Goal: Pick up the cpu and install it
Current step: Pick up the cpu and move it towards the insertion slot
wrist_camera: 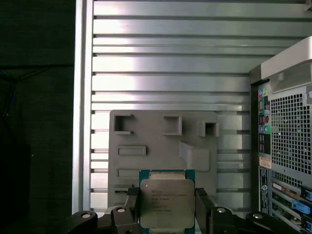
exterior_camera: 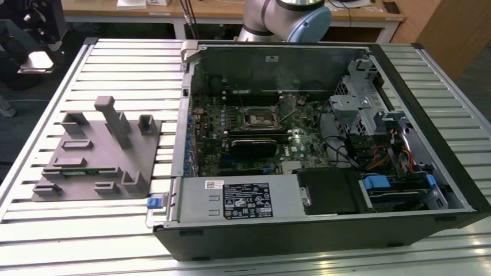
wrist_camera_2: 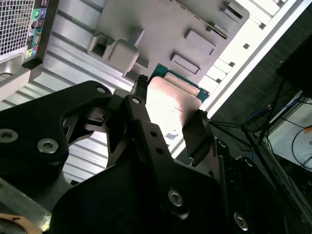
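The gripper [wrist_camera: 167,199] is holding the cpu [wrist_camera: 167,202]. Its two black fingers [wrist_camera: 131,201] press on two opposite edges of the chip, one on each side, so the cpu sits right between them. In the second wrist view you can see the gripper [wrist_camera_2: 170,100] from another side. There the cpu [wrist_camera_2: 170,105] shines pale and silvery, with a thin green edge at its far end, and a finger [wrist_camera_2: 195,136] rests on its side.

Past the fingertips, farther away than the cpu, lies the grey plastic holder [wrist_camera: 156,131]. It has small pockets and raised blocks on it. The cpu looks lifted up off the holder [wrist_camera_2: 161,29] and not touching it. The holder lies flat on the tabletop [wrist_camera: 170,58], which is made of long silver slats.

Off to one side of the gripper stands the computer case [wrist_camera: 287,131], and its back with the little holes and plugs is what you see there.

In the exterior view the arm [exterior_camera: 288,17] rises at the far side of the tabletop [exterior_camera: 115,63]. The computer case [exterior_camera: 429,75] lies open, just beside the holder [exterior_camera: 92,155]. Inside the case there is a black square socket [exterior_camera: 259,118] and a grey metal box [exterior_camera: 238,198] with a white label.
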### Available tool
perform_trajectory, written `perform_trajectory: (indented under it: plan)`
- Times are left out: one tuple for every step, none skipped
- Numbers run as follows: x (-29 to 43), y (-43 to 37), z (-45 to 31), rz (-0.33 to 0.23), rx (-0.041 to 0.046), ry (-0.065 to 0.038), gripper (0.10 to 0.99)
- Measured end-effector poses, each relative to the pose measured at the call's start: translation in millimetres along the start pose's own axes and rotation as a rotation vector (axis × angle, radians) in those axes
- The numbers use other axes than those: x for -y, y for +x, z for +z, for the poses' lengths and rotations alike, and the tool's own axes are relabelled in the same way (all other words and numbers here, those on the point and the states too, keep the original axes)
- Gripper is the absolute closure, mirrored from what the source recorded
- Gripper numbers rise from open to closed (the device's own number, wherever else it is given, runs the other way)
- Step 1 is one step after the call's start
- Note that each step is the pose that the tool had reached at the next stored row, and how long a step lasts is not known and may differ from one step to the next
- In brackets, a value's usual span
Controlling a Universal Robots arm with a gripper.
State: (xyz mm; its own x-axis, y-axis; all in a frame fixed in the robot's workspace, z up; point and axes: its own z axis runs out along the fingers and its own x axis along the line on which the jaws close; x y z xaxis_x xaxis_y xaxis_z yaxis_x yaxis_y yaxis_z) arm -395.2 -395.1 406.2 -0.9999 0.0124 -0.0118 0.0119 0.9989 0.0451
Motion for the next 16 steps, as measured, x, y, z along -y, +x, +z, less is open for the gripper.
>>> perform_trajectory:
  plan:
    - [-0.1, -0.3, 0.0, 0.000, 0.0000, 0.000, 0.545]
    - [-0.1, -0.6, 0.0, 0.000, 0.0000, 0.000, 0.545]
    - [-0.2, -1.0, 0.0, 0.000, 0.0000, 0.000, 0.545]
    - [-0.3, -1.4, 0.1, 0.000, 0.0000, 0.000, 0.545]
    - [-0.4, -1.8, 0.1, 0.000, 0.0001, 0.000, 0.545]
    - [-0.4, -2.2, 0.1, 0.000, 0.0001, 0.000, 0.545]
    - [-0.5, -2.6, 0.1, 0.000, 0.0000, 0.000, 0.545]
    - [-0.6, -3.0, 0.1, 0.000, 0.0000, 0.000, 0.545]
    - [-0.6, -3.4, 0.1, 0.000, 0.0001, 0.000, 0.545]
    - [-0.7, -3.8, 0.1, 0.000, 0.0000, 0.000, 0.545]
    - [-0.8, -4.1, 0.1, 0.000, 0.0001, 0.000, 0.545]
    - [-0.8, -4.5, 0.1, 0.000, 0.0001, 0.000, 0.545]
    - [-0.9, -4.9, 0.1, 0.000, 0.0000, 0.000, 0.545]
    - [-1.0, -5.2, 0.2, 0.000, 0.0001, 0.000, 0.545]
    - [-1.0, -5.6, 0.1, 0.000, 0.0000, 0.000, 0.545]
    - [-1.1, -6.0, 0.1, 0.000, 0.0000, 0.000, 0.545]
